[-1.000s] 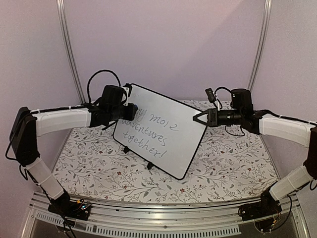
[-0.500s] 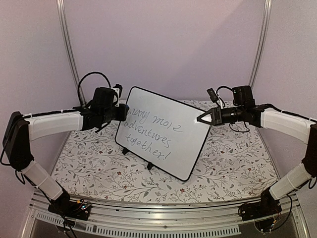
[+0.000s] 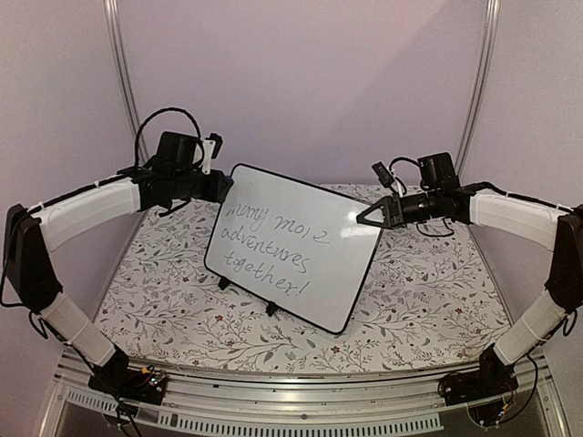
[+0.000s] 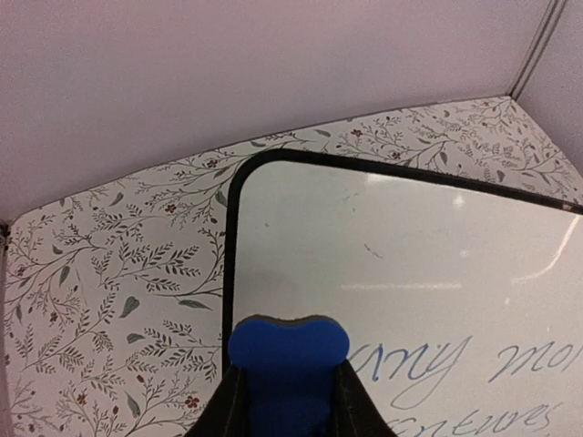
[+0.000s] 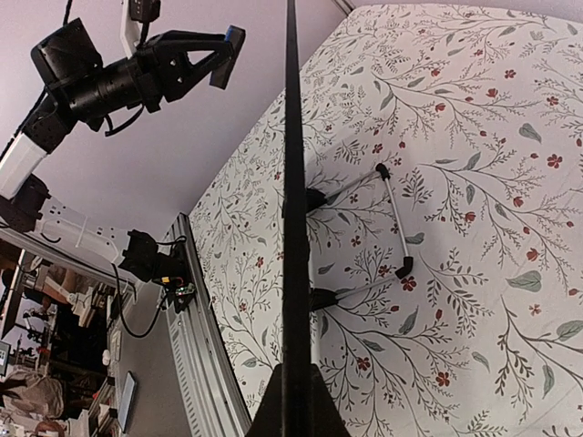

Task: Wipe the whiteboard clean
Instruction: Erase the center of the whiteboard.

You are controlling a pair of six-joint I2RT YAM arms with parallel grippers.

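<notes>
Shiny white board w/ thin black frame [image 3: 291,246] stands on flowery table [image 3: 428,291]. Left claw [image 3: 221,188] grips small blue foam eraser [image 4: 288,360] by board's top corner; right claw [image 3: 363,218] is clamped on board's right edge.

The table [image 3: 155,300] wears a white cover printed with leafy sprigs and small red flowers. The board [image 3: 328,282] stands on it, tilted — its black feet [image 3: 224,283] seemingly touching the cover.

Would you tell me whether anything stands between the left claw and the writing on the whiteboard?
Nothing visible does: the left claw, shut on the blue eraser, sits by the whiteboard corner, only bare board before the writing.
</notes>
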